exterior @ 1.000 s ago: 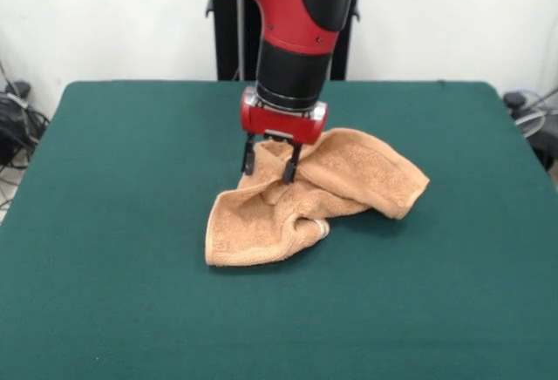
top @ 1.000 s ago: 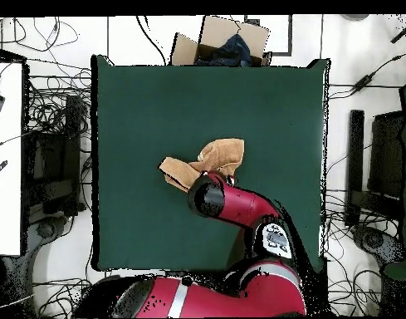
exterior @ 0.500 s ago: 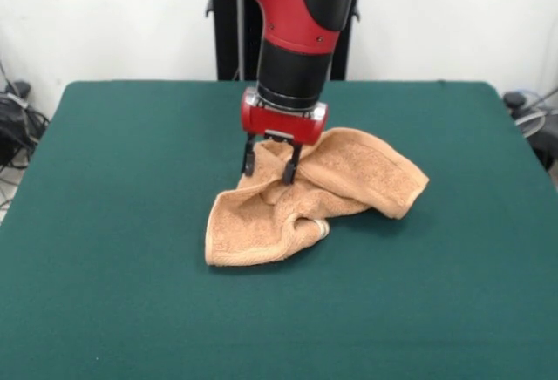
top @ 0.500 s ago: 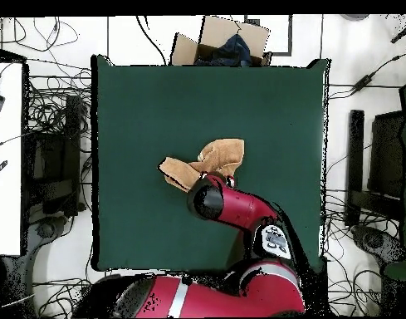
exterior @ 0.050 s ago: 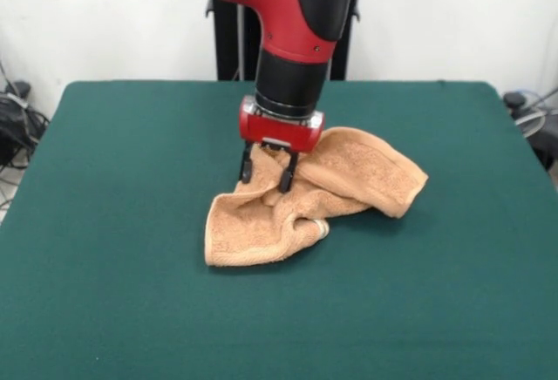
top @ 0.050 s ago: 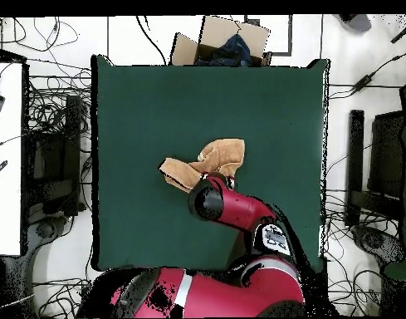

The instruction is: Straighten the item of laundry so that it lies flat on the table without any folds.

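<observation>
Room: white wall (exterior @ 0.050 s ago: 105, 23), pale floor (top @ 0.050 s ago: 339, 50).
Cables (top @ 0.050 s ago: 56, 91) littered the floor; a cardboard box (top @ 0.050 s ago: 222, 41) sat there, and a white bench (top @ 0.050 s ago: 5, 158) stood alongside.

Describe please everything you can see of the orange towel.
The towel is peach-orange terry cloth with hemmed borders, lying crumpled near the middle of the green table. One end is bunched and rolled under; the other rises in a fold. The gripper stands open, its fingertips down at the creased middle of the cloth.
</observation>
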`<state>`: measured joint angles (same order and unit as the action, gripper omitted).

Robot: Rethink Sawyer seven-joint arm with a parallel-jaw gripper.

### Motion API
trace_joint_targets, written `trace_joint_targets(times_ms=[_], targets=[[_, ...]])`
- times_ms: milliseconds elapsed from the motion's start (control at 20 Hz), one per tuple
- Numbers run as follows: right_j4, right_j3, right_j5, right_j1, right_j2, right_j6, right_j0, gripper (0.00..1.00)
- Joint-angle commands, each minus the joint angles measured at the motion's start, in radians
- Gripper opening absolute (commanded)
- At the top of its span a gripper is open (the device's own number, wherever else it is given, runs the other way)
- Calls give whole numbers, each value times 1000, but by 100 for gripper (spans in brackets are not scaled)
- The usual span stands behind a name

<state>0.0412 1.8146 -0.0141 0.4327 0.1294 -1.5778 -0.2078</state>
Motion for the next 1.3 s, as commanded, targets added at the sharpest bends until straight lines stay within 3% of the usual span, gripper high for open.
trace_joint_targets(times_ms=[50,350,400,1300], targets=[[15,59,-53,-77,-88,-234,-32,100],[20,78,-85,-72,-102,-253,-49,100],[26,83,-97,-70,-100,-262,-49,0],[22,21,95,-5,-34,-151,-62,0]])
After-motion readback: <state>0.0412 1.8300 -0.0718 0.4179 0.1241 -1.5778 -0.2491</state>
